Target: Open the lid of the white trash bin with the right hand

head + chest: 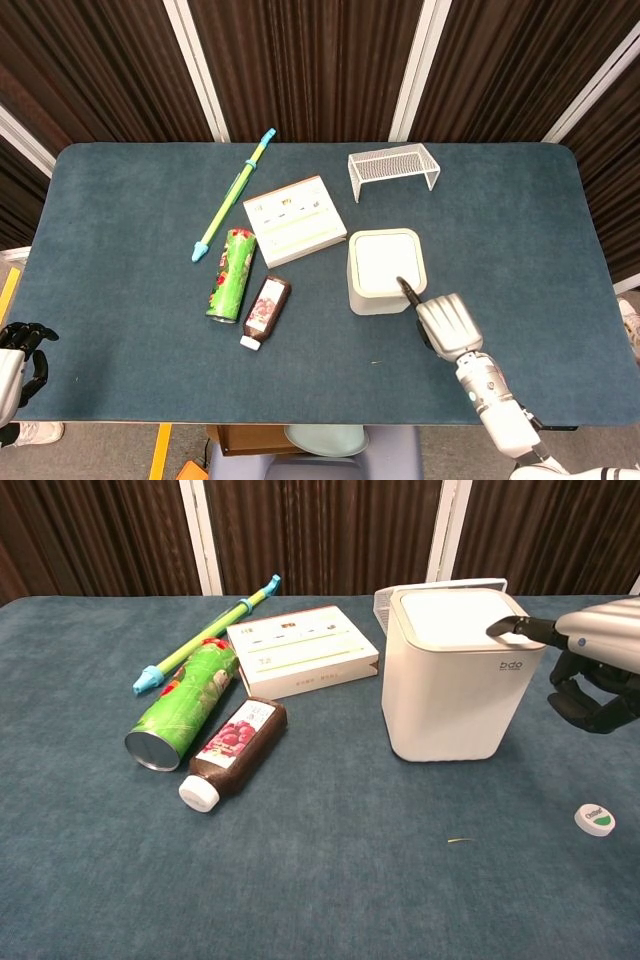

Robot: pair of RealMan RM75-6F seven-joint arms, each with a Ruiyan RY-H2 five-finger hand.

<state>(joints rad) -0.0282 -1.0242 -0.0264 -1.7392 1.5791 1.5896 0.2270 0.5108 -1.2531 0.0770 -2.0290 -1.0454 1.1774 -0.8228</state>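
The white trash bin stands right of the table's middle, its flat lid down. In the chest view the bin shows its front and the lid lies level. My right hand is at the bin's near right corner. One extended fingertip touches the lid's edge; the other fingers of that right hand curl below, holding nothing. My left hand hangs off the table's near left corner, fingers apart and empty.
A wire rack stands behind the bin. Left of the bin lie a flat box, a green can, a brown bottle and a long green-blue tube. A small white cap lies near the right hand.
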